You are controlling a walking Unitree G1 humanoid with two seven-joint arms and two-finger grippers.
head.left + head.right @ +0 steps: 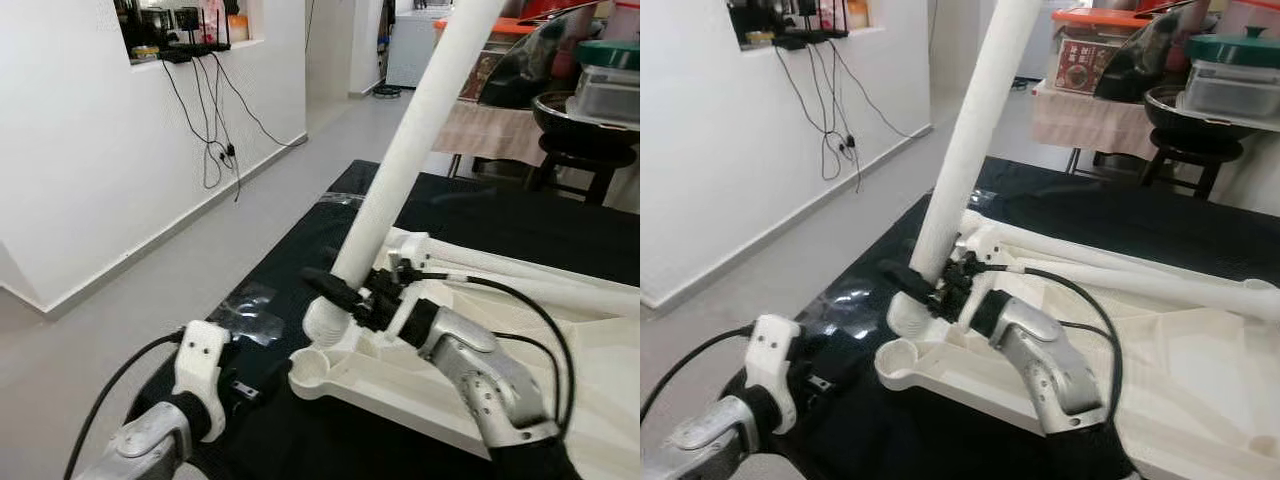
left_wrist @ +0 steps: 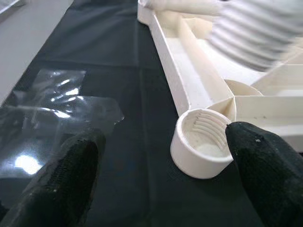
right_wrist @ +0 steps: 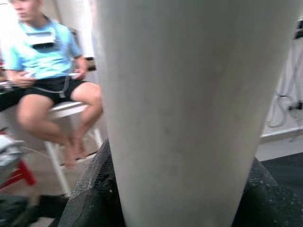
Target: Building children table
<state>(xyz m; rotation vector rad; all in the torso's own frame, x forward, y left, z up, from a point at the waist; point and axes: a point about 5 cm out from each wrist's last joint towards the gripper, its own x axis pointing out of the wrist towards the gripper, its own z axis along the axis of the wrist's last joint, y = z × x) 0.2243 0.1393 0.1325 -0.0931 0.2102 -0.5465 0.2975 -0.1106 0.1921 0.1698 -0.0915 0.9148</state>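
The right gripper point(image 1: 352, 297) pinches a long white table leg point(image 1: 415, 130) near its threaded lower end, jaws pressed on either side of it, the leg tilting up and away over the upturned white tabletop point(image 1: 590, 370), which lies on a black mat point(image 1: 300, 440) on a raised table. The leg's ribbed tip point(image 1: 325, 322) sits just beside the jaws, at or close to a corner of the tabletop; whether it is seated there can't be told. The left gripper point(image 2: 161, 161) hovers low w/ jaws spread, an open threaded corner socket point(image 2: 201, 146) lying between its fingers point(image 2: 270, 175), close to one of them; a clear plastic wrapper point(image 2: 57, 113) lies by the other. A seated person point(image 3: 45, 61) looks on in the right wrist view. The leg looks like stiff, hollow, light plastic, smooth and prob. slippery, so its length gives leverage vs. a low grip; holding near the thread, as here, seems best for turning it in. The tabletop looks rigid but light, likely to slide on the mat unless steadied at a corner.
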